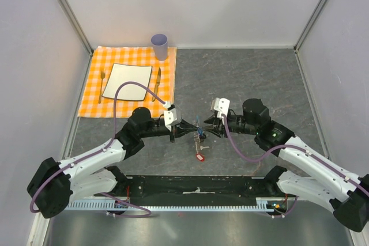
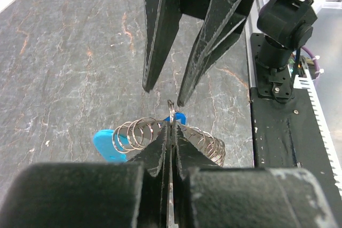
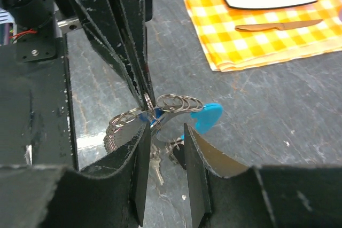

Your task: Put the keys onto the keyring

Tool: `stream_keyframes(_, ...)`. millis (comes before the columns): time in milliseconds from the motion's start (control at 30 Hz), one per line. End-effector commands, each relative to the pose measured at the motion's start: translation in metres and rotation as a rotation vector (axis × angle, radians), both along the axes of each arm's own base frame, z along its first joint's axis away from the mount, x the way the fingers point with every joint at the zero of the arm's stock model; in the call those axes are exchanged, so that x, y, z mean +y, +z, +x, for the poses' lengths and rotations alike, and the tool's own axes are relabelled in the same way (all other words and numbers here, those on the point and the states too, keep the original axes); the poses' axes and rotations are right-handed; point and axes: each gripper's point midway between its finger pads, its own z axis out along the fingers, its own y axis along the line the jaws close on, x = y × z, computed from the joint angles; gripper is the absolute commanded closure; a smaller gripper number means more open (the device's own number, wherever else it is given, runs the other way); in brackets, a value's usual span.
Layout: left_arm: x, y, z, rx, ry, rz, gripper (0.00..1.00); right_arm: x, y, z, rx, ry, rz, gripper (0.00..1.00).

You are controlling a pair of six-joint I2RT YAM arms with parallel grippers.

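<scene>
In the top view my two grippers meet tip to tip over the middle of the table. My left gripper is shut on the keyring, a loop of silver rings with a cyan clasp, and holds it above the table. My right gripper is open, its jaws just short of the keyring next to the cyan clasp. Small silver keys hang below the ring. In the top view the keys dangle with a red tag lowest.
An orange checked cloth lies at the back left with a white plate, a fork, a knife and a purple cup. The black base rail runs along the near edge. Walls enclose three sides.
</scene>
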Motion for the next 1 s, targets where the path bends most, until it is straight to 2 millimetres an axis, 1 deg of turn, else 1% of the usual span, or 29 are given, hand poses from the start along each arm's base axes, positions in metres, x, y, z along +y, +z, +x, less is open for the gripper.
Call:
stream_keyframes(0,-0.001,0.03,-0.015,-0.128,-0.089,-0.077,0.98,0.014,0.014,-0.02,-0.011,0.158,0.035,0.62)
stream_keyframes(100,-0.002,0.031,-0.02,-0.148,-0.123,-0.078,0.98,0.014,0.011,-0.021,-0.007,0.173,0.017,0.63)
stream_keyframes(167,-0.002,0.033,-0.023,-0.157,-0.143,-0.081,0.98,0.013,0.013,-0.022,-0.014,0.179,0.019,0.66)
stream_keyframes(267,-0.002,0.03,-0.024,-0.161,-0.16,-0.071,0.98,0.013,0.018,-0.024,-0.027,0.186,0.026,0.71)
stream_keyframes(300,-0.003,0.03,-0.025,-0.165,-0.166,-0.068,0.98,0.013,0.018,-0.025,-0.027,0.194,0.027,0.74)
stream_keyframes(467,-0.004,0.027,-0.027,-0.162,-0.184,-0.058,0.98,0.014,0.023,-0.032,-0.029,0.228,0.041,0.79)
stream_keyframes(500,-0.004,0.027,-0.026,-0.16,-0.185,-0.057,0.98,0.014,0.023,-0.033,-0.024,0.234,0.04,0.83)
stream_keyframes(567,-0.004,0.028,-0.026,-0.162,-0.185,-0.058,0.98,0.014,0.023,-0.034,-0.026,0.241,0.041,0.85)
stream_keyframes(633,-0.004,0.029,-0.026,-0.166,-0.185,-0.06,0.98,0.014,0.022,-0.036,-0.026,0.252,0.039,0.9)
stream_keyframes(667,-0.004,0.029,-0.026,-0.165,-0.184,-0.059,0.98,0.015,0.023,-0.037,-0.028,0.257,0.04,0.94)
stream_keyframes(700,-0.004,0.029,-0.026,-0.163,-0.182,-0.059,0.98,0.014,0.022,-0.037,-0.028,0.259,0.039,0.99)
stream_keyframes(800,-0.004,0.031,-0.024,-0.168,-0.161,-0.071,0.98,0.014,0.02,-0.037,-0.02,0.254,0.035,1.0)
stream_keyframes(967,-0.001,0.043,-0.022,-0.202,-0.126,-0.143,0.98,0.013,0.011,-0.031,0.015,0.206,0.028,1.0)
